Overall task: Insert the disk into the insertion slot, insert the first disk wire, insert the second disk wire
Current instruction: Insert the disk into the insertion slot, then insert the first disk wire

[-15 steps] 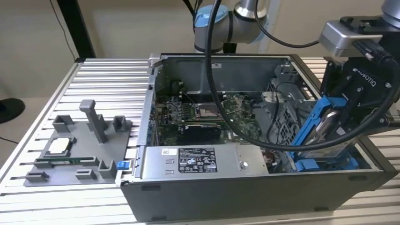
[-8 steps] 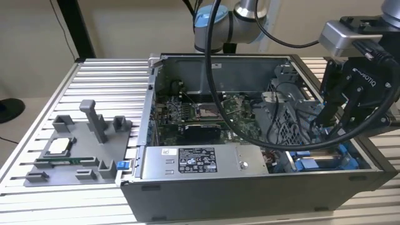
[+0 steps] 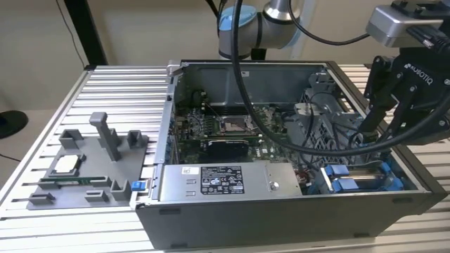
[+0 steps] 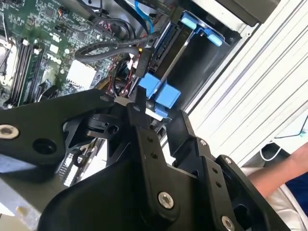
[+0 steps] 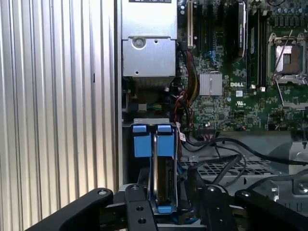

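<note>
The disk [image 5: 163, 168] stands edge-on in its blue carrier, down in the insertion slot [image 5: 126, 163] at the case's front corner. In the exterior view its blue tabs [image 3: 343, 178] show inside the drive cage [image 3: 393, 182]. My gripper [image 5: 167, 174] hovers above it, open, with one black finger [image 5: 143, 179] on each side of the carrier and a small gap on both sides. In the second wrist view the carrier's blue end [image 4: 159, 94] lies just beyond the fingertips [image 4: 138, 103]. A black cable connector [image 4: 144, 60] sits at the disk's far end; I cannot tell whether it is plugged in.
The silver power-supply box [image 3: 225, 182] fills the case's front beside the cage. Black cables [image 5: 226, 154] loop over the motherboard [image 5: 240, 72]. A grey parts fixture [image 3: 91, 168] stands on the slatted table at the exterior view's left. A person's arm [image 4: 284, 168] is beyond the table edge.
</note>
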Available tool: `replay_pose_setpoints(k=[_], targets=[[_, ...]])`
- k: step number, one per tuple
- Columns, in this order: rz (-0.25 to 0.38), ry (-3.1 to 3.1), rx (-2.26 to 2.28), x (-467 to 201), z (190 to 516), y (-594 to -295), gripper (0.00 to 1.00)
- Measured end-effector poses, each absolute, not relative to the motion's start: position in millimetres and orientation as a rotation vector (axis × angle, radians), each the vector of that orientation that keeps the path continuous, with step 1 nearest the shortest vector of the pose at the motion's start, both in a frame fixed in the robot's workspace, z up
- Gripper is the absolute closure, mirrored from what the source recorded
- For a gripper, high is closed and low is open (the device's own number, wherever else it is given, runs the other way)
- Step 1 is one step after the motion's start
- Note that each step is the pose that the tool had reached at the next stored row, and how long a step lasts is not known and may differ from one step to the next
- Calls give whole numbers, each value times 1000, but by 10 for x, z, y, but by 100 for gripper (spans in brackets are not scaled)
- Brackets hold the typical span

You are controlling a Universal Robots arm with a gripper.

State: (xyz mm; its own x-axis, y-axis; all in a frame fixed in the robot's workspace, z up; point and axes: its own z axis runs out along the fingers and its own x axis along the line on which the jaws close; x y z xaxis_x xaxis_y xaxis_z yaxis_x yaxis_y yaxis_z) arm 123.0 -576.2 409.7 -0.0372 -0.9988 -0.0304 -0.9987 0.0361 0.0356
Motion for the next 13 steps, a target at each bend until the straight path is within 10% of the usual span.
replay_pose_setpoints(k=[13], targets=[[16, -2280, 2239, 1240, 4029, -5539, 0]])
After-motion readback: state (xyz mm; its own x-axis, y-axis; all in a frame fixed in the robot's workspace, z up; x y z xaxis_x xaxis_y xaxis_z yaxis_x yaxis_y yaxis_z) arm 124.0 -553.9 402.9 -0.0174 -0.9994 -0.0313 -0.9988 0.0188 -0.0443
